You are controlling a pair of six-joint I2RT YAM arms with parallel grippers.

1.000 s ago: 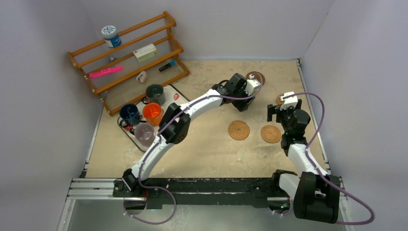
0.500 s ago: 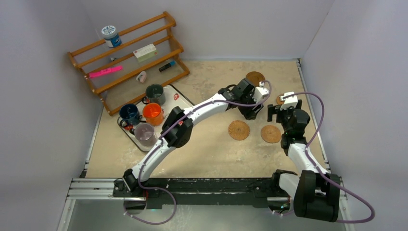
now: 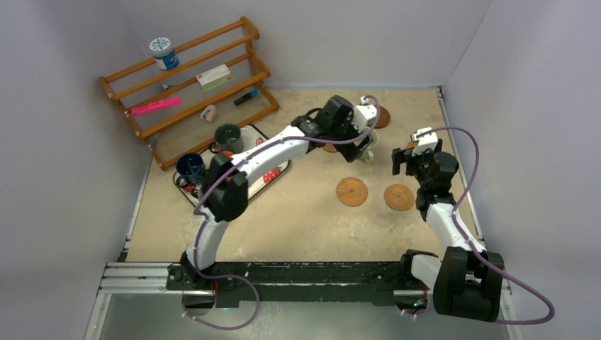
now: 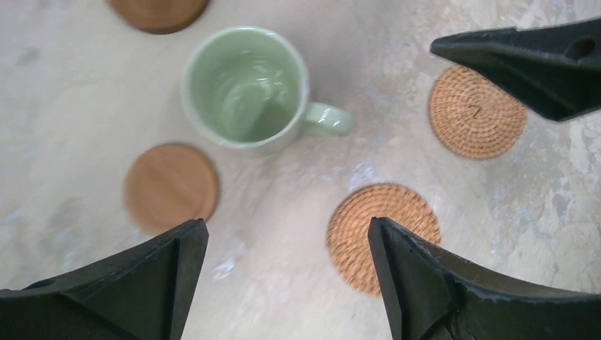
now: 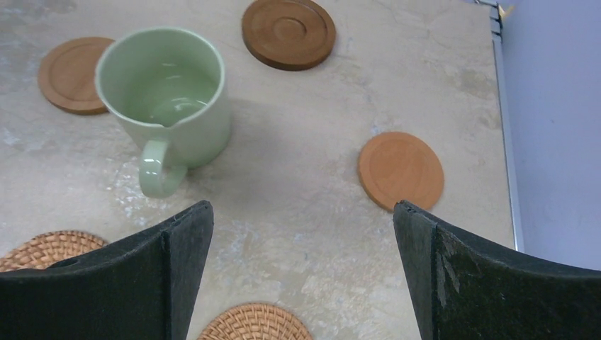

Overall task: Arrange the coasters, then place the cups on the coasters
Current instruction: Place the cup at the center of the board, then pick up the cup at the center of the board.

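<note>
Coasters (image 3: 352, 191) lie flat on the table (image 3: 298, 212) in the top view. Two woven ones sit side by side right of centre. A dark coaster (image 3: 383, 118) lies further back, half hidden by the left arm. The left pincer (image 3: 363, 147) hangs between the dark coaster and the woven pair, and the right pincer (image 3: 405, 161) is just right of it. At the left a tray (image 3: 273, 170) holds a grey-green cup (image 3: 228, 136) and a blue cup (image 3: 190, 166), both upright. The arm's elbow covers part of the tray. Behind the tray, a wooden rack (image 3: 191, 85) carries a jar (image 3: 163, 53) on its top rail.

In the left wrist view the green cup (image 4: 244, 88) stands upright on bare table, mouth up and empty. Its handle points right in the frame, toward one woven coaster. A smooth coaster (image 4: 171, 185) lies just beside the cup at its lower left. The second woven one is at the lower right, and the dark coaster is cut by the top edge. The left pincer's fingers (image 4: 142, 283) are spread wide with nothing between them, and the cup is beyond their tips.

In the right wrist view the green cup's handle points toward the camera and slightly left. The dark coaster is behind it and the smooth coaster is left of it. An orange-brown coaster (image 5: 400, 170) lies near the table's right edge. The woven pair is cut by the bottom edge. The right pincer is wide open and empty.
</note>
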